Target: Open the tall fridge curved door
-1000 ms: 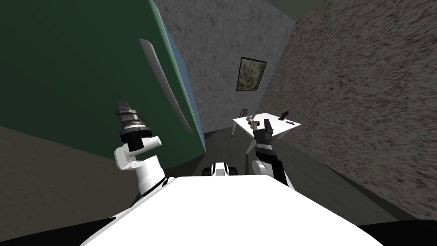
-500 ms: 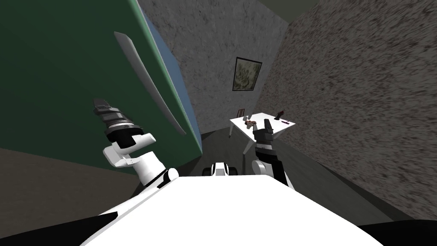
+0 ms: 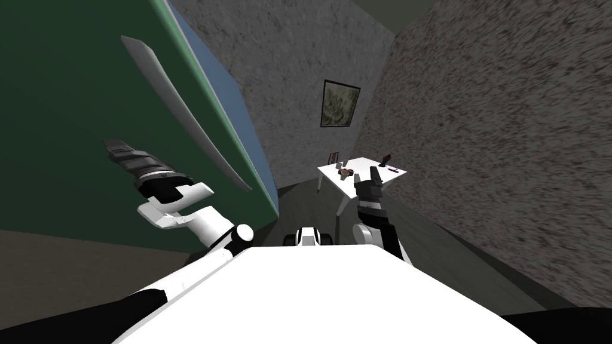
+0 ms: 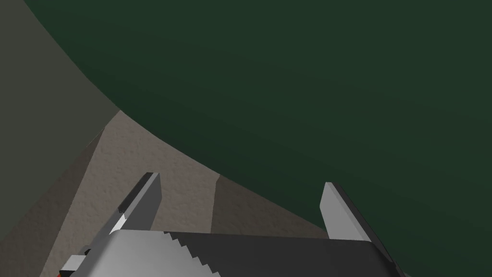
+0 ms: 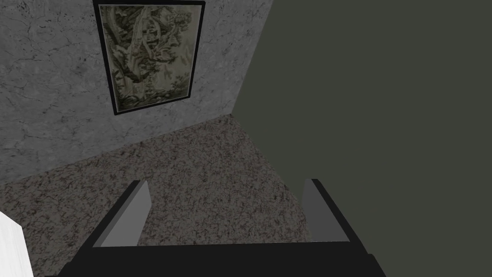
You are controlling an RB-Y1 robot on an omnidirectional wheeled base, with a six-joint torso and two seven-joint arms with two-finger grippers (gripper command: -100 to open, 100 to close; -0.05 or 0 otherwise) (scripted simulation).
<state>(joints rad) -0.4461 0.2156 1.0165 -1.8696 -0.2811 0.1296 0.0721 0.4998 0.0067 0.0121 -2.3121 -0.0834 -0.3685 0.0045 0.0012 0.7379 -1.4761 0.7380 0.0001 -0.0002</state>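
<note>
Fridge door [image 3: 72, 89] is big, dark green and smooth. It fills the upper left of the head view. A long, pale grey handle [image 3: 179, 107] slants down it from the upper left toward the middle of the frame. Just right of the door's edge is the blue side of the fridge [image 3: 236, 107].

The room has rough speckled walls [image 3: 508, 119] and a dark floor [image 3: 305, 203]. A framed picture [image 3: 340, 103] hangs on the far wall, upper middle. Below it stands a white table [image 3: 388, 178] with things on it too small to tell.

The left pincer [image 3: 113, 145] is at the left of the head view, in front of the green door. It is lower left of the handle and apart from it. The left wrist view shows its two fingers [image 4: 144, 199] wide apart and holding nothing. The green door is close ahead, with a pale brown wall [image 4: 158, 154] past the door's curved edge.

The right pincer [image 3: 373, 173] is in the middle of the head view, in front of the table. Its wrist view shows its fingers [image 5: 129, 211] spread wide, holding nothing.
</note>
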